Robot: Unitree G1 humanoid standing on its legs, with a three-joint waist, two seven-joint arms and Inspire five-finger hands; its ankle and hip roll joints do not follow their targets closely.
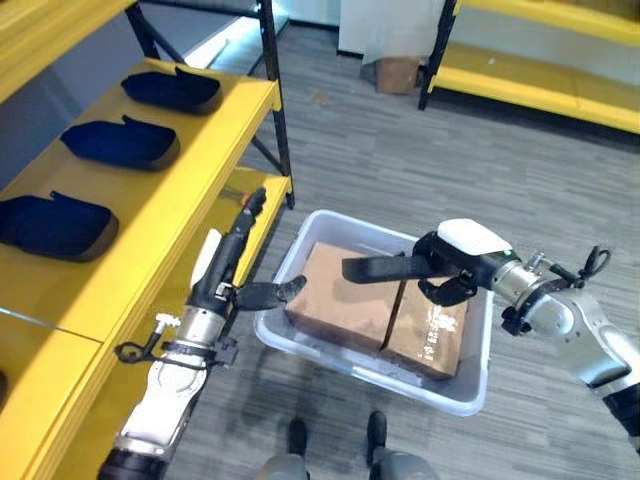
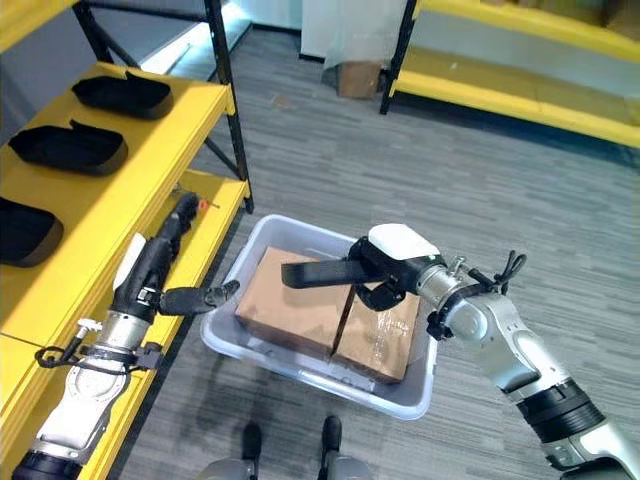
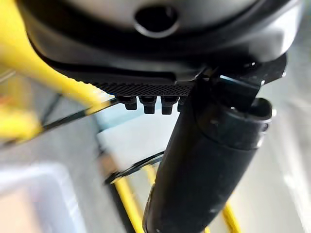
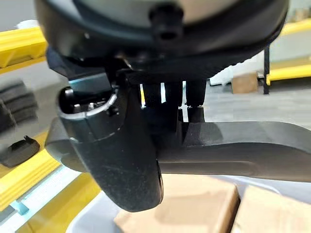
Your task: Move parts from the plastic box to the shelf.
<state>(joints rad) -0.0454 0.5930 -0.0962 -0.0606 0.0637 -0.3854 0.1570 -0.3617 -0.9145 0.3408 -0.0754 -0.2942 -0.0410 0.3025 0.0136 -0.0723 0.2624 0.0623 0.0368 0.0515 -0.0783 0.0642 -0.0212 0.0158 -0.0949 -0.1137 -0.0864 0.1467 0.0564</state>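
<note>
Fingers of our right hand (image 2: 385, 270) clamp a dark part (image 2: 318, 272) above the plastic box (image 2: 300, 375), ready for the shelf (image 2: 130, 175), while our left hand (image 2: 165, 275) moves straight-fingered.

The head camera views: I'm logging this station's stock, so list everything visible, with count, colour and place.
Box: one, pale grey plastic, on the floor beside the shelf.
Cartons: two, brown cardboard, side by side in the box.
Part: one, long, black, held over the cartons.
Shelf parts: three, dark, in a row on the shelf's middle level.
Shelf: one, yellow with black posts, on the robot's left.
Far rack: one, yellow, across the grey floor.
Small carton: one, brown, on the floor by the far rack.
Right hand: curled round the part.
Left hand: fingers straight, by the shelf's edge, thumb toward the box.
</note>
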